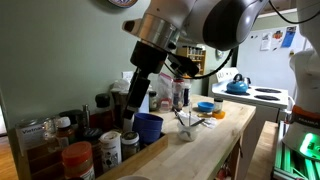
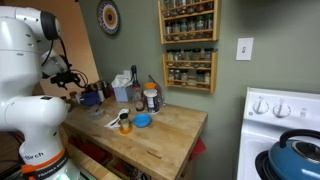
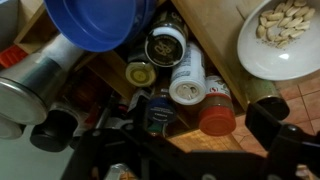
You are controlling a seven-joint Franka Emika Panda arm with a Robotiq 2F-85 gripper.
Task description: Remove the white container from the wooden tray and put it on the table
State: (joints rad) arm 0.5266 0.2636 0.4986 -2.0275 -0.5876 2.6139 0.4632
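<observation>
The white container (image 3: 165, 45), a small white jar with a white lid, stands upright in the wooden tray (image 3: 215, 45) among other jars, next to a blue bowl. It also shows in an exterior view (image 1: 128, 140). My gripper (image 3: 165, 135) hangs above the jars in the tray with its dark fingers spread apart and nothing between them. In an exterior view the gripper (image 1: 133, 103) is above the tray's near end, apart from the container. The light-wood table (image 1: 200, 150) stretches away beside the tray.
A black-lidded jar (image 3: 188, 82) and a red-lidded jar (image 3: 215, 115) stand beside the container. A blue bowl (image 3: 95, 20) and a metal cylinder (image 3: 40, 80) crowd the tray. A plate of nuts (image 3: 285, 35) and a small blue dish (image 1: 205, 106) sit on the table.
</observation>
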